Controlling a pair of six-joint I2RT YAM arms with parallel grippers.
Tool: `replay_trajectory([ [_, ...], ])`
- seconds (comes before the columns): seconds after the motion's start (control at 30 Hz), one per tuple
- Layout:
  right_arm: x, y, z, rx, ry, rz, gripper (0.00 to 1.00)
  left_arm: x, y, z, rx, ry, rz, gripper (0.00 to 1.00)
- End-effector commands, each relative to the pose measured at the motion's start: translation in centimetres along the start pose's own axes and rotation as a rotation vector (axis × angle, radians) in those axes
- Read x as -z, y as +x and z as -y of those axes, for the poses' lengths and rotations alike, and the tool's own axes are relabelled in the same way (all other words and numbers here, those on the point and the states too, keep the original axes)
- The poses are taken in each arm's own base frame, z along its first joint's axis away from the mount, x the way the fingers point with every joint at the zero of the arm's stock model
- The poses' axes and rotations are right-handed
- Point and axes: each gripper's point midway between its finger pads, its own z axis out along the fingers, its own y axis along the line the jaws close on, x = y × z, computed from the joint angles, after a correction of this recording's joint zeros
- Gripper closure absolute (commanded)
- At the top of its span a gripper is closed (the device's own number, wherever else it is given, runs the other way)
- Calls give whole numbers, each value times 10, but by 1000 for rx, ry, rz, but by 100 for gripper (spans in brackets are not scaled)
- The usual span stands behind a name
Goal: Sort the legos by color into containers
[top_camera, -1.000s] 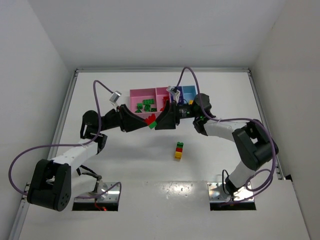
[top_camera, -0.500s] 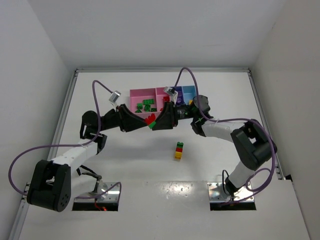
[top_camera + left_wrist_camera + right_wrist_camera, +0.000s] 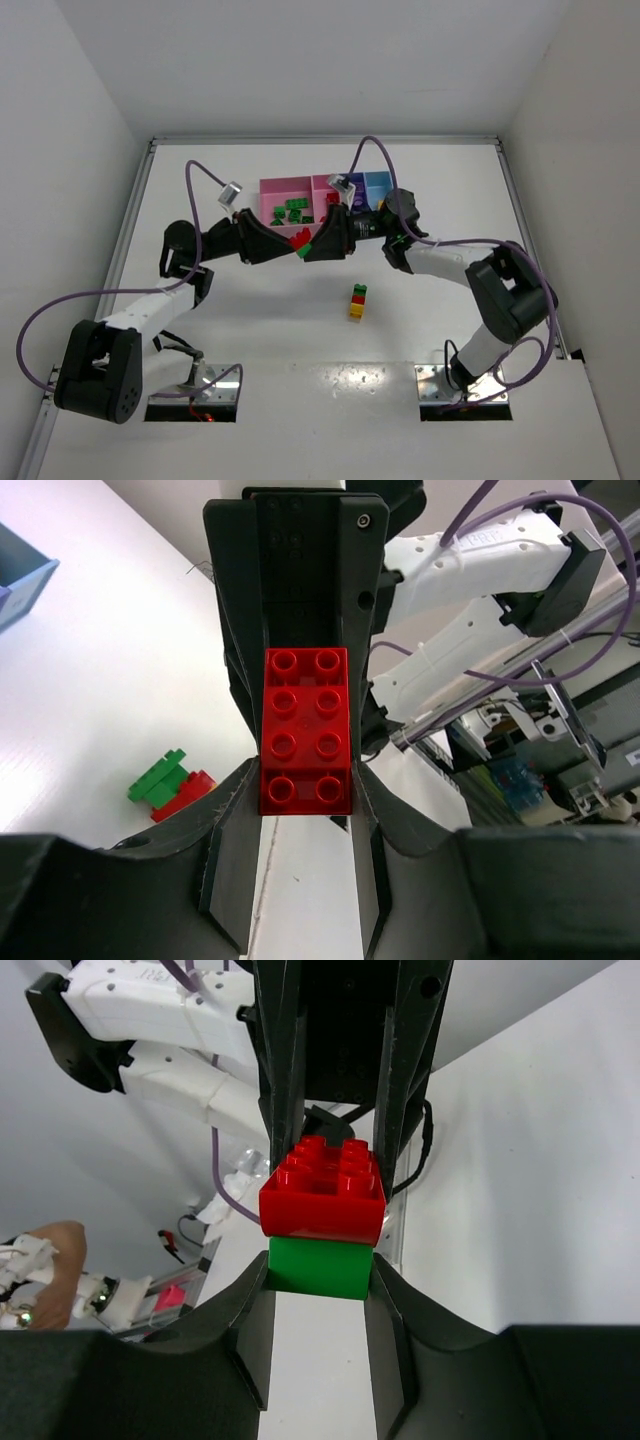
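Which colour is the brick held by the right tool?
Green brick; right wrist view shows it best.

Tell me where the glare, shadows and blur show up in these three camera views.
Top view: even light, faint shadows, a bright glare patch on the table at its near edge. Left wrist view: the red brick is sharp, the table is washed out white, and the claw's own dark fingers look soft up close. Right wrist view: red brick and green brick are crisp, the background somewhat softer.
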Motion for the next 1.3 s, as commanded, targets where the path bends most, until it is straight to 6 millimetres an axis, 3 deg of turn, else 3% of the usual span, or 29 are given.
replay_trajectory([
  [0.0, 2, 2, -27, 168, -35, -40, 100, 0, -31, 4, -129, -1, 69, 100],
  [0.13, 11, 26, -24, 160, -8, -87, 100, 0, -49, -2, -153, -28, 111, 100],
  [0.17, 15, 25, -26, 175, 0, -81, 100, -1, -55, 0, -177, -27, 123, 100],
  [0.33, 33, 32, -18, 193, 65, -101, 100, -5, -69, -27, -188, -101, 162, 100],
  [0.4, 42, 31, -13, 213, 111, -106, 100, -11, -80, -50, -201, -180, 174, 100],
  [0.43, 45, 26, -11, 235, 132, -105, 100, -11, -71, -73, -211, -259, 122, 100],
  [0.47, 49, 24, -6, 244, 156, -109, 100, -23, -83, -79, -243, -303, 117, 100],
  [0.5, 54, 10, -1, 322, 199, -97, 100, -27, -75, -100, -215, -348, 80, 100],
  [0.53, 60, 13, 1, 296, 231, -108, 100, -30, -69, -112, -190, -384, 50, 100],
  [0.6, 69, 1, 9, 314, 291, -80, 100, -44, -78, -126, -205, -424, 53, 100],
  [0.63, 73, -2, 8, 318, 312, -69, 100, -43, -67, -152, -151, -479, 20, 100],
  [0.67, 78, -8, 7, 336, 330, -54, 100, -48, -63, -163, -148, -505, -4, 98],
  [0.73, 88, -20, 9, 352, 376, -18, 100, -61, -78, -180, -160, -557, -4, 92],
  [0.77, 93, -21, 14, 340, 407, -10, 100, -67, -71, -199, -123, -596, -45, 92],
  [0.9, 106, -28, 17, 336, 447, 14, 100, -84, -58, -233, -108, -656, -92, 89],
  [1.1, 110, -32, 18, 337, 471, 30, 100, -100, -50, -262, -138, -724, -162, 70],
  [1.23, 111, -31, 22, 329, 481, 30, 100, -102, -54, -267, -156, -755, -157, 36],
  [1.27, 111, -31, 22, 329, 481, 30, 100, -103, -58, -263, -163, -750, -149, 32],
])
